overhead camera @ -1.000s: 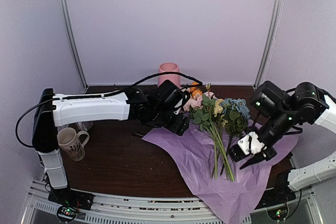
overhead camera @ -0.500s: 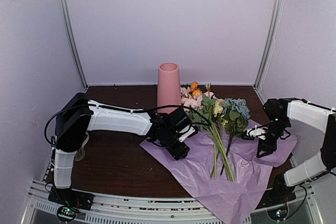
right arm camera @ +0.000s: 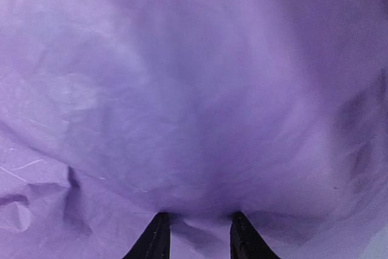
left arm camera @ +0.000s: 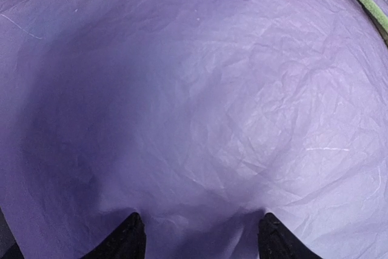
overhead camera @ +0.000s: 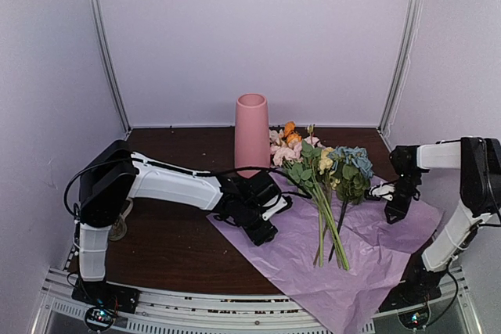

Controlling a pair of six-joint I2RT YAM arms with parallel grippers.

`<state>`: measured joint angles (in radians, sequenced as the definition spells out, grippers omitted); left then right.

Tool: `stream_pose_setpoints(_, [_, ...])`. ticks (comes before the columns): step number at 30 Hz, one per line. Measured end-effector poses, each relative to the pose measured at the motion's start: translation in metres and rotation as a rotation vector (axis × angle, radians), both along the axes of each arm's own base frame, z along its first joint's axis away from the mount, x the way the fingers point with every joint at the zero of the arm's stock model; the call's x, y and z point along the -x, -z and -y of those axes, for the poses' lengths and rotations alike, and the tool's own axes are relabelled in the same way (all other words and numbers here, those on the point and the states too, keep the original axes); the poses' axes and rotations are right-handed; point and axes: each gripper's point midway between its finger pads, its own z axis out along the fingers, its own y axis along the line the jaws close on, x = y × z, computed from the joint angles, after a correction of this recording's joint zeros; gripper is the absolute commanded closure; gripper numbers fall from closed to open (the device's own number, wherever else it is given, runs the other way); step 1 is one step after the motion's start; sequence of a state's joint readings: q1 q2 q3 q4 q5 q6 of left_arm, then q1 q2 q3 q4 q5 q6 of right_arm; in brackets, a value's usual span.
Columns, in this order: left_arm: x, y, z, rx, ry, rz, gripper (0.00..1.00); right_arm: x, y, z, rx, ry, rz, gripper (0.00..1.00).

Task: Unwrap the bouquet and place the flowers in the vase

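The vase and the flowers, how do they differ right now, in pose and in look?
The vase stands upright on the bare table; the flowers lie flat on the spread purple paper. The vase is one plain pink; the flowers mix pink, orange, pale yellow and blue blooms on green stems. The vase is a single smooth piece; the flowers are a loose bunch. Shared: both sit mid-table, the blooms close beside the vase.
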<state>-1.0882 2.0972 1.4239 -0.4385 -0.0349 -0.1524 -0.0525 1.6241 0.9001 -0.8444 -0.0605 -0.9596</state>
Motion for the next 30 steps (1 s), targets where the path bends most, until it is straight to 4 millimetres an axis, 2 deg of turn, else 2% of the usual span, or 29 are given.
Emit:
stream_pose_setpoints(5, [0.0,-0.001,-0.001,0.016,-0.008,0.016,0.34,-0.022,-0.004,0.025,0.1,0.072,0.064,0.68])
stream_pose_setpoints(9, [0.0,-0.005,-0.013,0.019,-0.033,0.043,0.29,-0.024,-0.01,0.027,0.106,0.11,0.09,0.67])
stream_pose_setpoints(11, [0.0,-0.01,-0.023,0.007,-0.044,0.053,0.28,-0.024,-0.025,0.022,0.084,0.13,0.125,0.66])
stream_pose_setpoints(12, [-0.001,-0.023,-0.028,0.015,-0.052,0.066,0.28,-0.026,-0.036,0.018,0.069,0.141,0.158,0.65])
stream_pose_setpoints(14, [-0.005,-0.04,-0.026,0.046,-0.062,0.087,0.28,-0.035,-0.07,0.007,0.034,0.154,0.26,0.65])
stream_pose_setpoints(16, [-0.013,-0.076,-0.017,0.12,-0.085,0.135,0.26,-0.047,-0.11,-0.012,-0.013,0.139,0.382,0.64])
stream_pose_setpoints(18, [-0.022,-0.116,-0.008,0.211,-0.115,0.186,0.23,-0.056,-0.147,-0.043,-0.071,0.087,0.491,0.63])
stream_pose_setpoints(20, [-0.029,-0.15,-0.003,0.297,-0.149,0.228,0.18,-0.058,-0.167,-0.074,-0.129,0.028,0.537,0.61])
stream_pose_setpoints(23, [-0.032,-0.182,-0.004,0.391,-0.198,0.259,0.09,-0.055,-0.18,-0.121,-0.231,-0.041,0.535,0.55])
stream_pose_setpoints(25, [-0.032,-0.188,-0.008,0.418,-0.228,0.26,0.09,-0.057,-0.182,-0.143,-0.295,-0.047,0.51,0.41])
stream_pose_setpoints(26, [-0.032,-0.187,-0.011,0.423,-0.242,0.257,0.09,-0.057,-0.182,-0.156,-0.325,-0.05,0.493,0.39])
stream_pose_setpoints(28, [-0.03,-0.18,-0.017,0.421,-0.269,0.243,0.1,-0.065,-0.179,-0.173,-0.374,-0.032,0.472,0.39])
stream_pose_setpoints(30, [-0.026,-0.165,-0.027,0.402,-0.299,0.222,0.12,-0.073,-0.171,-0.188,-0.424,-0.007,0.45,0.43])
